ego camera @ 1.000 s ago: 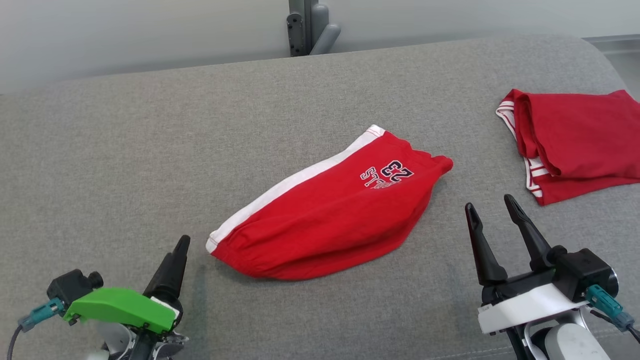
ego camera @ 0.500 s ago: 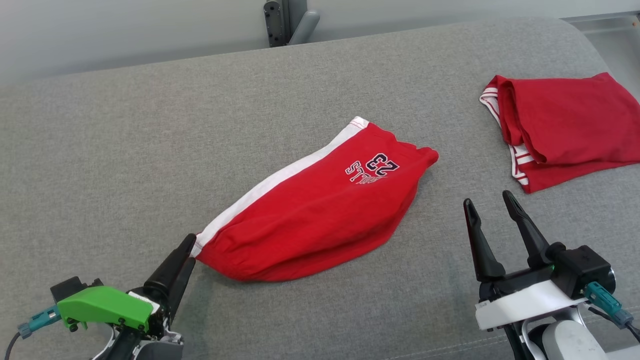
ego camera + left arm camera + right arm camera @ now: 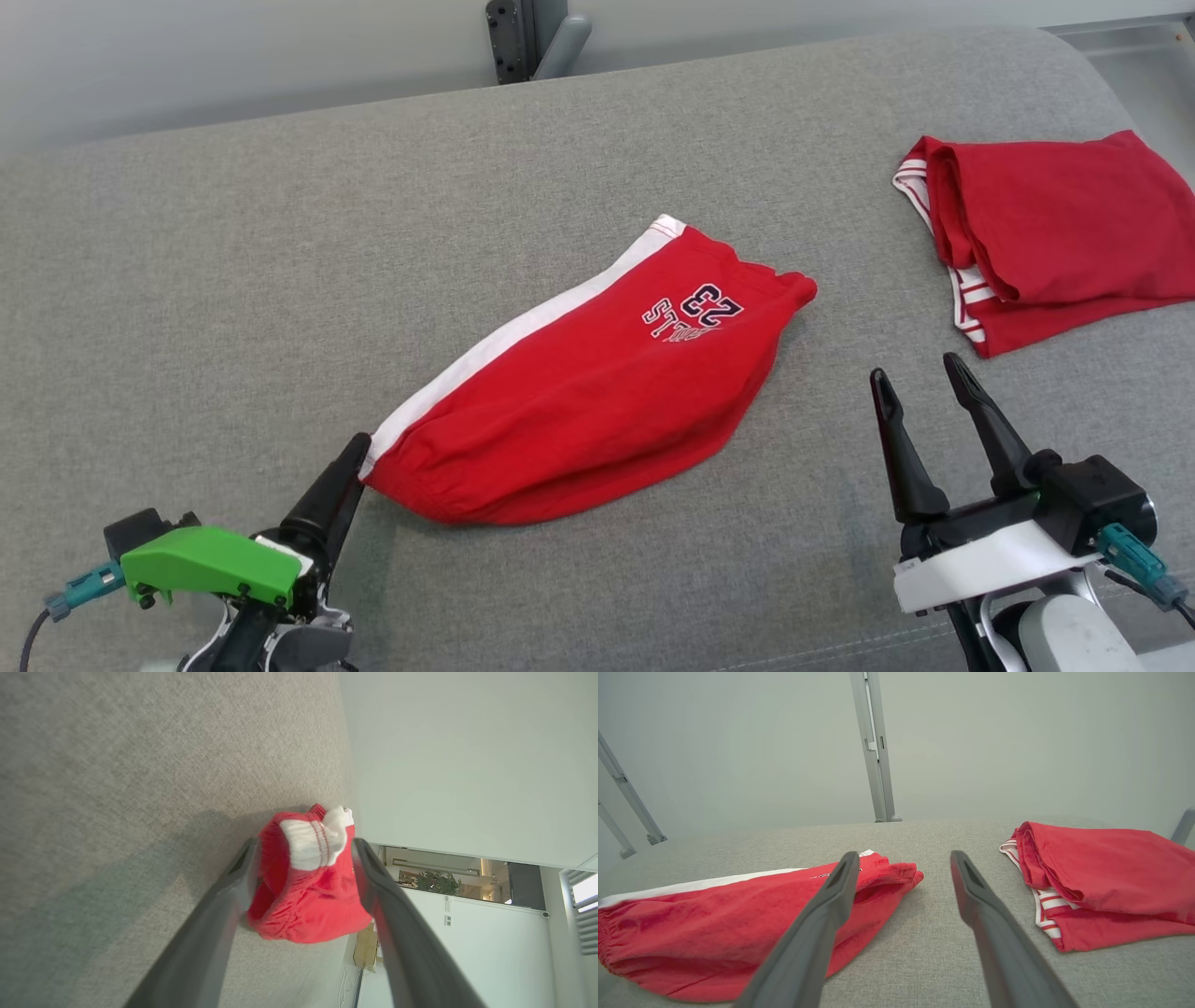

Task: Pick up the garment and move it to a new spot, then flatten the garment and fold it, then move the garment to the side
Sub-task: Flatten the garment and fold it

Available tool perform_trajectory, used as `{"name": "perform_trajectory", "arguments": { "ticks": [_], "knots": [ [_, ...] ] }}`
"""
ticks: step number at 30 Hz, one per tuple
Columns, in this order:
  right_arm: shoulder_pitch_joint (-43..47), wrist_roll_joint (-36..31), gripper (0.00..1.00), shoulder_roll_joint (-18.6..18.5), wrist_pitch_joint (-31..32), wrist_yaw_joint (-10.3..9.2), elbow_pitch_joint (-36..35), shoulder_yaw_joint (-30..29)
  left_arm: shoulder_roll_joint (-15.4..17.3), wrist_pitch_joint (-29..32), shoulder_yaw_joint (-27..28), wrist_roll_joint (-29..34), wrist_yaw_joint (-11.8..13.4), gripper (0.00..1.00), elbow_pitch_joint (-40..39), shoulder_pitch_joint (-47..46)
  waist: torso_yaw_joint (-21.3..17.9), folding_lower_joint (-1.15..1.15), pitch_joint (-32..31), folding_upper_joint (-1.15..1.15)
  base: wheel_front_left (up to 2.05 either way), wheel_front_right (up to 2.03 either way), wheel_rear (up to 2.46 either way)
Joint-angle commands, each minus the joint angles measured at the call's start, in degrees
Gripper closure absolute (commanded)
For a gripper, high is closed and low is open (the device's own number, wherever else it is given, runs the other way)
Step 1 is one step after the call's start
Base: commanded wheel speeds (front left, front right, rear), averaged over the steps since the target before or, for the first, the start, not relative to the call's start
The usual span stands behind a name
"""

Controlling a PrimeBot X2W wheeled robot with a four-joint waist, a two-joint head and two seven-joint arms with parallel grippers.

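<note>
Down at the lower left of the head view, the left gripper reaches forward and to the right, rolled onto its side so that one dark finger hides the other, its tips right at the near corner of the garment. From the left wrist view, the two fingers stand apart on either side of that corner, and the gathered red waistband and the end of the white stripe bulge in the gap between them. The jaws are spread as wide as the other arm's and are not pinched together, though I cannot tell whether the pads touch the cloth. The garment is a pair of red shorts with a white side stripe and a "23" print. It lies slantwise in the middle of the grey upholstered surface, waistband nearest the robot and printed end farther off. The right gripper is low on the right, its fingers wide apart and pointing away and slightly left. It holds nothing and sits between the garment's far end and a folded red cloth farther right.
</note>
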Motion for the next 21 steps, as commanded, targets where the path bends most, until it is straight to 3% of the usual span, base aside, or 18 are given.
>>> {"name": "perform_trajectory", "arguments": {
  "ticks": [1,3,4,5,16,21],
  "knots": [
    [-0.6,-0.1,0.0,-0.5,-0.1,-0.08,-0.3,-0.1,-0.5,-0.6,-0.1,0.7,-1.2,0.24,0.8,-1.8,0.4,0.0,0.2,0.0,0.0,0.0,0.0],
    [-0.7,-0.1,0.0,-0.7,-0.1,-0.08,-0.3,0.0,-1.1,-1.5,0.1,1.2,-2.2,0.55,1.7,-2.7,0.6,0.0,0.3,0.0,0.0,0.0,0.0],
    [-0.7,-0.2,0.0,-0.9,-0.1,-0.08,-0.3,0.1,-1.1,-1.5,-0.2,1.5,-2.6,0.81,2.1,-3.0,0.8,0.0,0.3,0.0,0.0,0.0,0.0],
    [-0.7,-0.2,0.0,-0.9,-0.1,-0.09,-0.3,0.1,-1.4,-1.4,-0.6,1.7,-2.9,1.0,2.5,-3.3,0.9,0.0,0.4,0.0,0.0,0.0,0.0],
    [-3.6,0.4,0.0,-2.0,-0.1,-0.08,0.3,2.4,-2.1,-0.4,-3.5,3.6,-5.1,1.0,4.1,-4.3,3.8,0.0,0.0,0.0,0.0,0.0,0.0],
    [-6.3,0.7,0.0,-3.0,-0.1,-0.08,0.5,3.6,-0.7,-4.8,-5.4,10.9,-7.1,1.0,3.4,-5.1,5.8,0.0,-0.2,0.0,0.0,0.0,0.0]
  ]
}}
